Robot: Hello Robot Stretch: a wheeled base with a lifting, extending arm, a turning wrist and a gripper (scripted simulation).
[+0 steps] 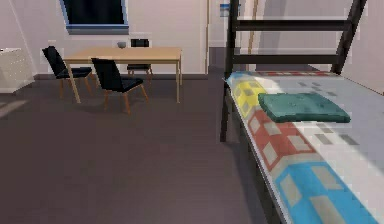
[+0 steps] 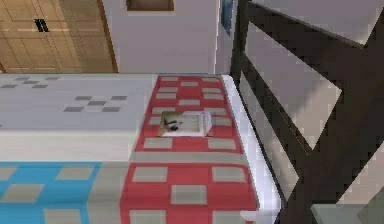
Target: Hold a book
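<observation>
We are drawn up alongside the bed (image 2: 70, 110), and the step in hand, as we judge it, is the reach: the approach looks done and the grasp is not yet made. The book (image 2: 185, 122) lies flat on the red-checked band of the quilt (image 2: 190, 175), near the middle of the arm side view, a pale slab with dark marks at its left end (it reads as lying open, though we cannot be sure). It sits apart from the bed's edges, with the dark bed frame (image 2: 300, 90) rising well to its right and a wooden door (image 2: 50, 35) beyond the bed at the upper left.

In the forward view the same bed runs along the right, with a teal pillow (image 1: 303, 106) on it; a table (image 1: 130, 55) with dark chairs (image 1: 118, 80) stands across the room and plays no part here.

The state of the tool we cannot tell from these views, nor whether it has anything.

The next move, in our judgement, calls for extending the arm out above the quilt toward the book, keeping clear of the frame, then lowering onto it. A thin, flat thing on soft bedding may be awkward to get under, so an edge is the likelier hold.
</observation>
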